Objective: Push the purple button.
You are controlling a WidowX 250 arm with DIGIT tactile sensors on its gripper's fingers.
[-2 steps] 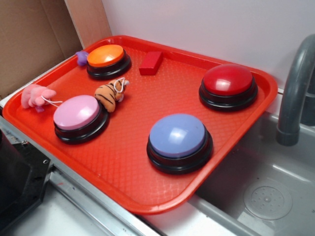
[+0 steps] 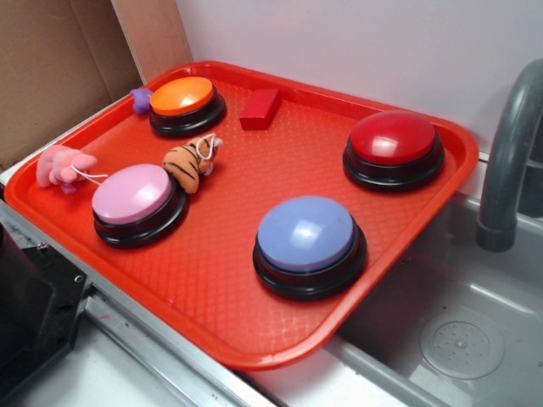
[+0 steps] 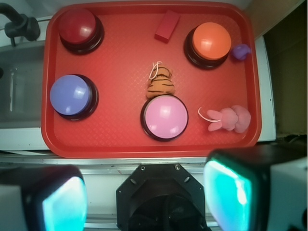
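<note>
A red tray (image 2: 254,331) fills most of the exterior view, and the purple button (image 2: 306,234) sits on it toward the lower centre-right of that frame, well apart from the other buttons; in the wrist view the same button (image 3: 70,95) lies at the left side of the tray (image 3: 120,139). A red button (image 2: 393,138) stands at the upper right of the exterior frame, an orange button (image 2: 182,96) at the upper left, and a pink button (image 2: 131,194) at the left. A tiger plush (image 2: 188,164) lies just beside the pink button, a pink plush (image 2: 61,165) rests at the tray's left rim, and a small purple plush (image 2: 140,99) touches the orange button's far side. A red block (image 2: 260,108) lies near the tray's top edge. The gripper (image 3: 144,192) shows only in the wrist view, at the bottom of the frame outside the tray, its two fingers (image 3: 228,190) spread wide apart with nothing between them.
</note>
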